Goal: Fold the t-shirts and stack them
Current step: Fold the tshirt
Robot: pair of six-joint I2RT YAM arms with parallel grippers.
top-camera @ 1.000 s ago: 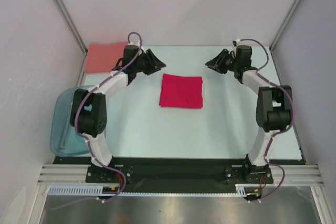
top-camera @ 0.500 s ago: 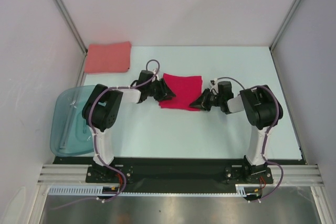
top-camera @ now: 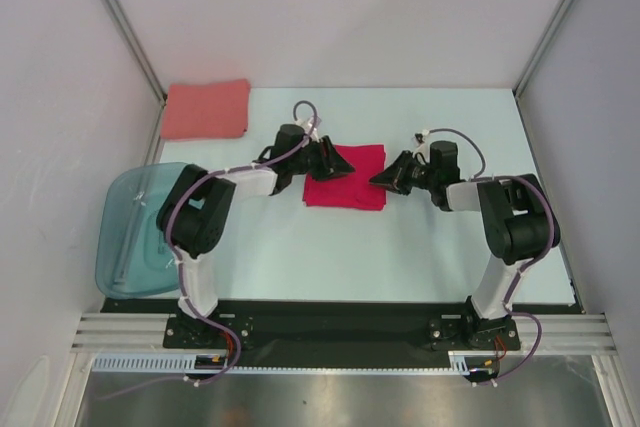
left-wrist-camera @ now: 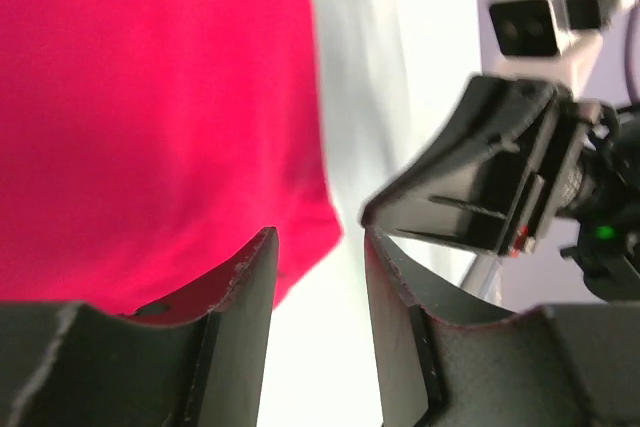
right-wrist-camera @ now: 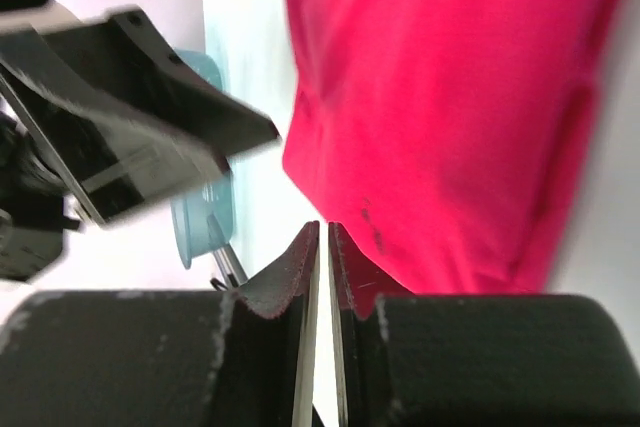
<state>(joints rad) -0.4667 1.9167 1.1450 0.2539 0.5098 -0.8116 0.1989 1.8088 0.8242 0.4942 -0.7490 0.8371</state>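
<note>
From above, the left gripper (top-camera: 343, 162) covers the far left corner of the red shirt (top-camera: 350, 187). Both wrist views cut that shirt off at their edges, and the right one is blurred. The left arm (top-camera: 195, 217) hides part of the tub (top-camera: 122, 237).

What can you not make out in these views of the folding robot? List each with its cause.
- Top view: the left gripper covers part of the red t-shirt, so contact is unclear.
- Right wrist view: blur; whether the right gripper pinches cloth is unclear.
- Left wrist view: frame edges crop the red t-shirt.
</note>
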